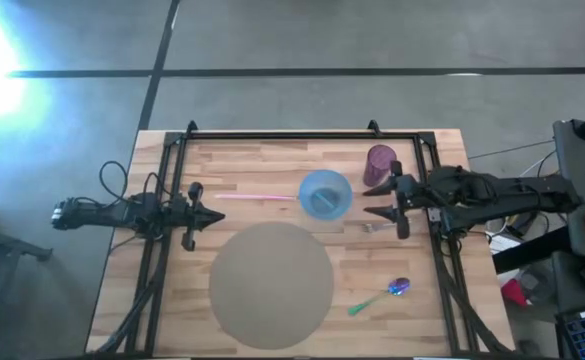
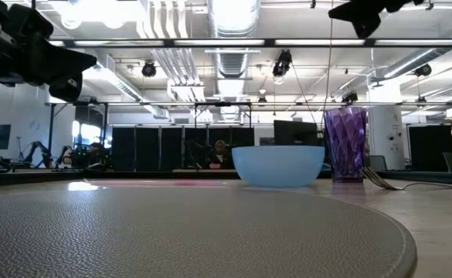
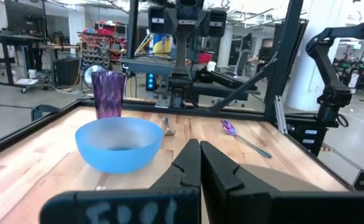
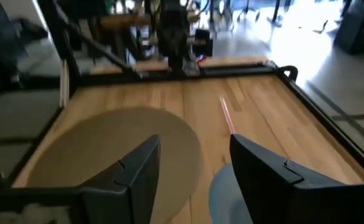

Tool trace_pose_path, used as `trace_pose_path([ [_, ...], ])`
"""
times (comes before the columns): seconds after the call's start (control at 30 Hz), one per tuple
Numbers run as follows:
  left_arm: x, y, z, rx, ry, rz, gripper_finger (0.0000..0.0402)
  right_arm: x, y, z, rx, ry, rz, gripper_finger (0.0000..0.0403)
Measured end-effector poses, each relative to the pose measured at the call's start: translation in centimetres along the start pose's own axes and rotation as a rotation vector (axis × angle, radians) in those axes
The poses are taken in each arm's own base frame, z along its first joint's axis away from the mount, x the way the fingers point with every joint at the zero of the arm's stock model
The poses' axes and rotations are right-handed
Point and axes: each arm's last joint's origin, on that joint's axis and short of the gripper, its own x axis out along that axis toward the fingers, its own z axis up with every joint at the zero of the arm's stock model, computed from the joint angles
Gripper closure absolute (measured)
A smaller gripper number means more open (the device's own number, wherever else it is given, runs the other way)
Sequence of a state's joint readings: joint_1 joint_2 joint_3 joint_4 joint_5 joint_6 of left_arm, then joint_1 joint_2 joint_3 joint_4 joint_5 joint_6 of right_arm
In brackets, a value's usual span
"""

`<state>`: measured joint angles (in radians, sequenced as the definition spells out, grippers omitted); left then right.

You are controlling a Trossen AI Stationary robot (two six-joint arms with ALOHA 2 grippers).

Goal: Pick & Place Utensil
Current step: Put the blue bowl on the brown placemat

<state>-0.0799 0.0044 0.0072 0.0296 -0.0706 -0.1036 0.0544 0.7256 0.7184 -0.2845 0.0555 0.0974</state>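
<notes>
Grey round mat [image 1: 272,284] fills the near foreground of the low view; blue bowl [image 1: 325,193] is the landmark, sitting at the mat's far edge. Purple cup [image 1: 380,164] stands just beside the bowl toward the right arm's side. Pink straw [image 1: 255,197] lies flat against the bowl's other side, pointing toward the left arm. Fork [image 1: 376,227], small and hard to make out, lies between the bowl and the right gripper [image 1: 374,197]. Spoon [image 1: 382,295], purple bowl and green handle, lies well apart from the bowl, beside the mat edge.

Right gripper hovers just beside the bowl and cup, jaws partly open, holding nothing. Left gripper [image 1: 215,216] waits on the straw side of the bowl, fingers pressed together, empty.

Risks, judged: no utensil grasped yet, target unclear. Right arm reaching down for the fork could clip the cup or shove the bowl, both close. Flat fork and thin spoon handle may slip from the fingers on the wood.
</notes>
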Motion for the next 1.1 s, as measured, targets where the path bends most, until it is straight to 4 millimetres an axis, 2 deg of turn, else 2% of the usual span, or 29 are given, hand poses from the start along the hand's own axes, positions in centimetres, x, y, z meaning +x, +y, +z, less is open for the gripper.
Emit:
trace_pose_path([
  [0.27,0.0,0.0,0.0,-0.030,0.003,0.001,0.0401,2.3,0.4,2.6,-0.124,0.250,-0.007,0.0210],
  [0.53,0.0,0.0,0.0,-0.029,0.005,0.001,0.0401,6.2,0.7,3.0,-0.199,0.504,-0.002,0.0206],
  [0.8,0.0,0.0,-0.1,-0.029,0.006,0.001,0.0401,11.3,0.8,2.0,-0.309,0.673,0.033,0.0206],
  [1.1,0.0,0.0,-0.1,-0.030,0.007,0.001,0.0401,16.0,0.8,-1.1,-0.315,0.837,0.042,0.0204],
])
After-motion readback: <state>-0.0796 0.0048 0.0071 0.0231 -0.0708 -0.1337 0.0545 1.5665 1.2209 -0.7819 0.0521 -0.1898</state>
